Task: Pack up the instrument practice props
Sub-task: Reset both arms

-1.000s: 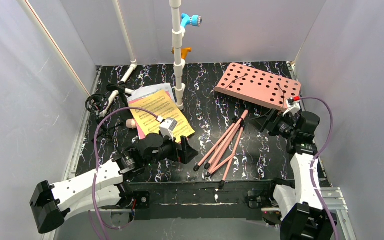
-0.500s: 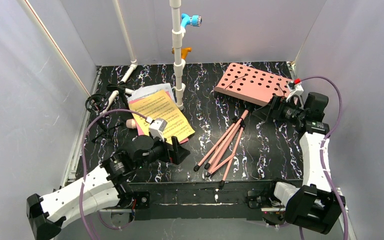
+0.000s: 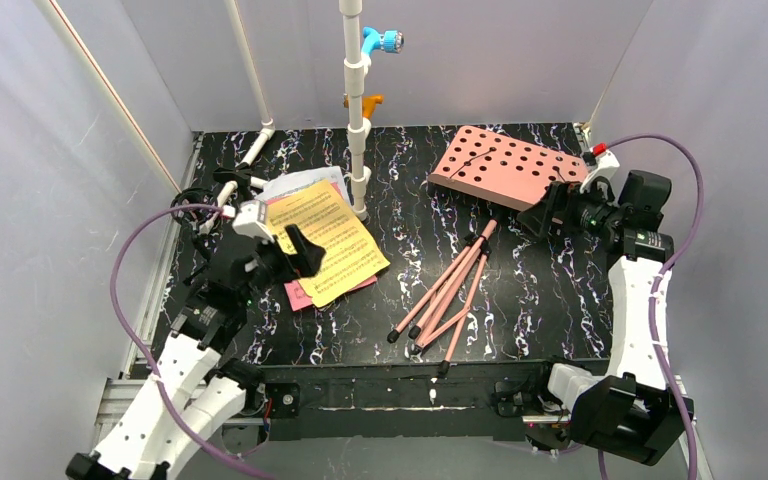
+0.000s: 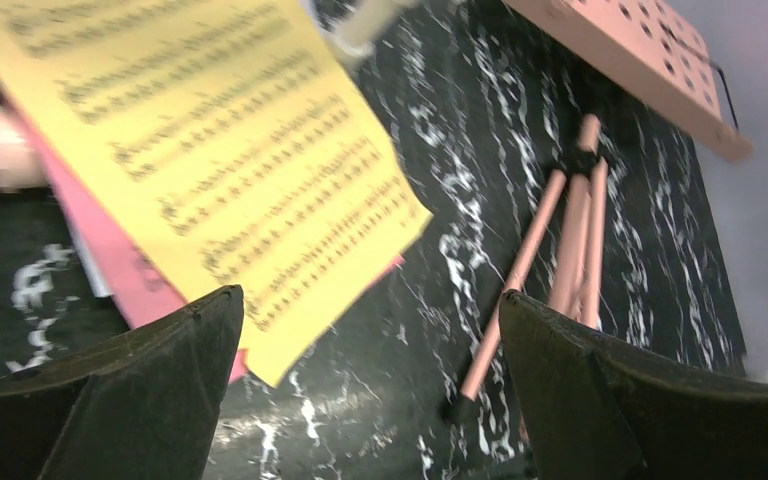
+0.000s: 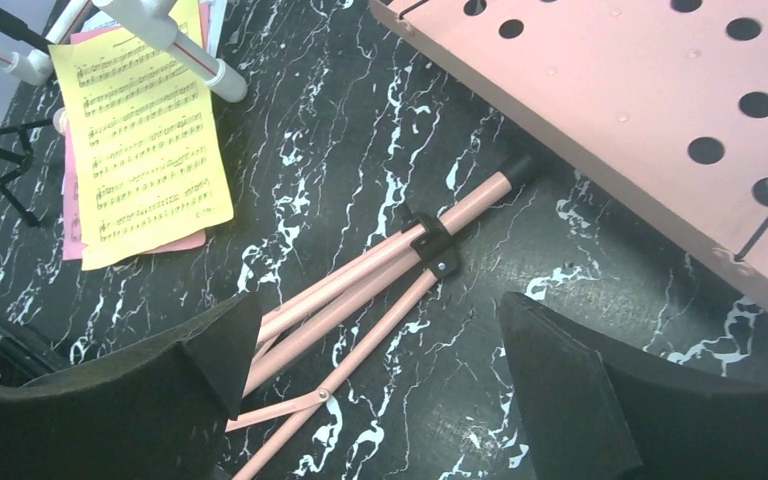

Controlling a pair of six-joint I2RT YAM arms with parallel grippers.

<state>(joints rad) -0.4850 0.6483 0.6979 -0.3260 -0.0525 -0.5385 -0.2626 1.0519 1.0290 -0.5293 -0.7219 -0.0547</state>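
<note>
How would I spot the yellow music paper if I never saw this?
Find the tall white pipe at the back of the black table. Left of its foot lies a paper pile; the yellow page is on top, the only yellow sheet, with a pink page under it.

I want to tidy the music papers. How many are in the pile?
3 showing: a yellow sheet-music page on top, a pink paper page peeking out beneath it, and a white paper page at the far edge. More may hide underneath.
</note>
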